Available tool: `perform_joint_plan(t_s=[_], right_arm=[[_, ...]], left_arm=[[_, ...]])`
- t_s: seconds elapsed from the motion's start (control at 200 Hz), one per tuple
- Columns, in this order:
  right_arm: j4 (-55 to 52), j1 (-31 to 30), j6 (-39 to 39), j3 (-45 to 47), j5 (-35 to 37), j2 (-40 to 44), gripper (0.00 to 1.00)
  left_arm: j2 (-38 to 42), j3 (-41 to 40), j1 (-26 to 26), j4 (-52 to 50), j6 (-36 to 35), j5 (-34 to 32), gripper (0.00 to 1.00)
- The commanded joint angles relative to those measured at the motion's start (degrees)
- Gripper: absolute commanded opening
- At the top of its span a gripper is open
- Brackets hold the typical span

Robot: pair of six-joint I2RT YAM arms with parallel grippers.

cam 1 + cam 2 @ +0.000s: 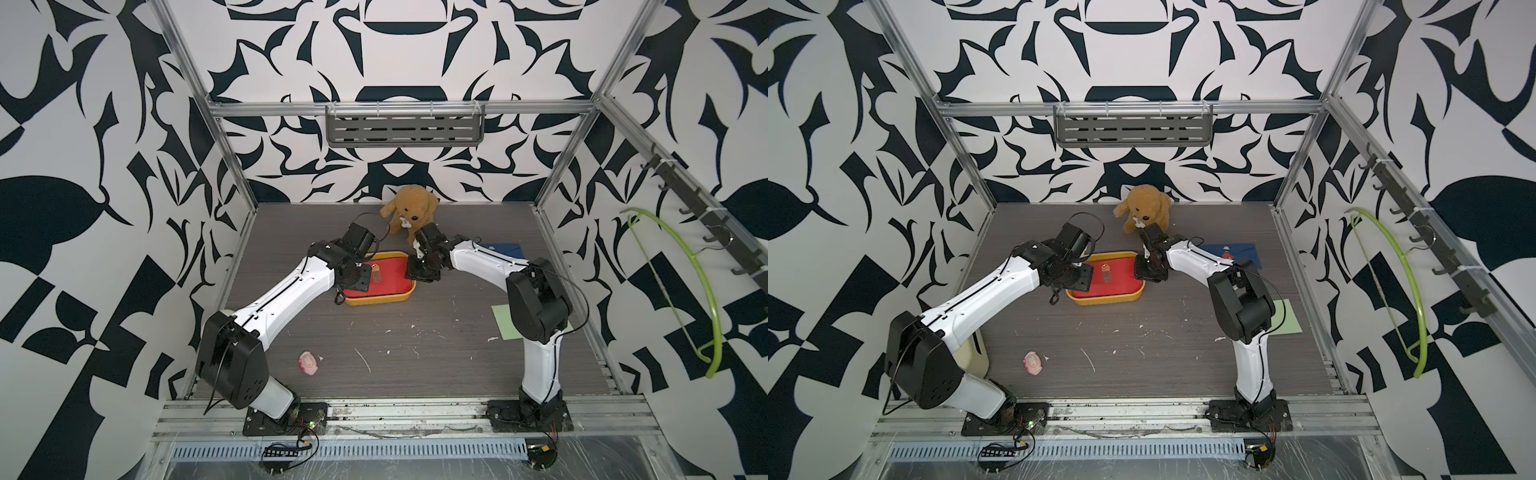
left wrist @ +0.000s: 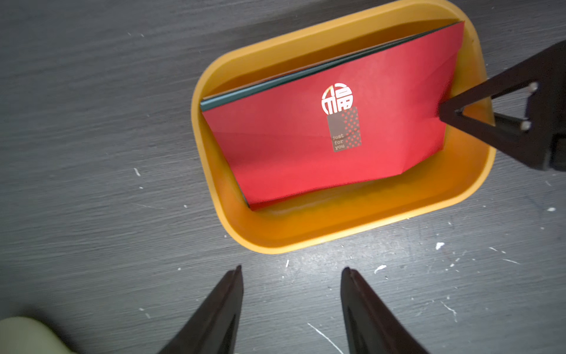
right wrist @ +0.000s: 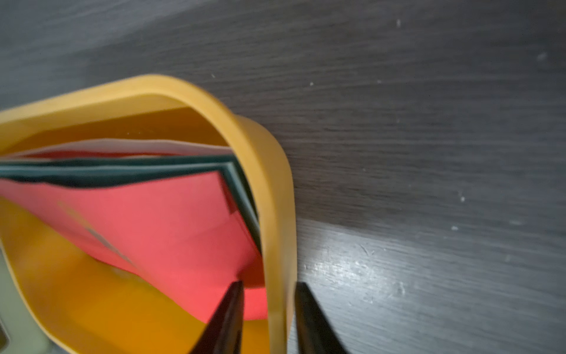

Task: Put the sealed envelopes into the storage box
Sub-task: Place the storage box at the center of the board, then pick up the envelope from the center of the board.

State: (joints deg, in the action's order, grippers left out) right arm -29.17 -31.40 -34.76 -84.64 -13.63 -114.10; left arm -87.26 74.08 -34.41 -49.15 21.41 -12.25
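The yellow storage box (image 1: 382,300) (image 1: 1106,300) sits mid-table. A red envelope (image 2: 291,153) with a sticker seal lies tilted on top of the stack inside it. Dark green envelope edges (image 3: 122,176) show beneath. My left gripper (image 2: 292,268) hovers open and empty above the box's left end. My right gripper (image 3: 271,282) is open astride the box's right wall (image 3: 275,184), with one finger inside over the red envelope. A navy envelope (image 1: 1237,251) and a pale green envelope (image 1: 505,322) lie on the table to the right, partly hidden by the right arm.
A brown plush dog (image 1: 411,212) sits behind the box at the back wall. A small pink toy (image 1: 308,362) lies front left. A cream box (image 1: 973,353) stands behind the left arm. A green hanger (image 1: 702,291) hangs on the right wall.
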Motion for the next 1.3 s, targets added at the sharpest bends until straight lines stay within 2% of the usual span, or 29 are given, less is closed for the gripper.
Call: perform_joint_plan(t_s=[0.0, 0.1, 0.2, 0.395, 0.51, 0.595, 0.74, 0.905, 1.295], right_arm=[[-0.6, 0.6, 2.1, -0.6, -1.5, 6.5, 0.45], [-3.1, 3.1, 4.3, 3.7, -1.4, 12.2, 0.51], [-7.0, 7.8, 6.9, 9.1, -0.8, 18.1, 0.52], [-13.2, 22.3, 11.1, 19.6, 3.2, 27.6, 0.53], [-14.0, 31.0, 12.4, 23.6, 2.7, 29.1, 0.51], [-12.6, 34.7, 11.7, 26.0, 1.3, 29.1, 0.51], [-9.6, 36.0, 10.2, 28.4, 0.1, 27.8, 0.5], [-8.3, 36.7, 10.1, 29.7, 0.4, 25.1, 0.49], [-6.9, 36.8, 10.8, 33.7, -2.5, 22.9, 0.46]], left_arm=[[0.7, -2.2, -0.2, 1.4, 3.1, 2.9, 0.58], [3.0, -3.9, -2.9, 2.0, 6.4, -0.1, 0.57], [5.3, -5.5, -7.4, 4.1, 10.8, -0.7, 0.57], [7.5, -11.2, -18.4, 10.7, 23.6, -1.9, 0.57], [5.4, -13.6, -23.8, 17.1, 28.4, -1.0, 0.57], [1.5, -11.2, -25.8, 17.4, 28.1, -0.1, 0.57], [-2.4, -7.4, -27.0, 16.7, 26.5, 0.1, 0.57], [0.8, -12.6, -27.4, 22.9, 28.5, -0.6, 0.58], [3.0, -14.4, -27.4, 22.7, 28.2, -3.5, 0.58]])
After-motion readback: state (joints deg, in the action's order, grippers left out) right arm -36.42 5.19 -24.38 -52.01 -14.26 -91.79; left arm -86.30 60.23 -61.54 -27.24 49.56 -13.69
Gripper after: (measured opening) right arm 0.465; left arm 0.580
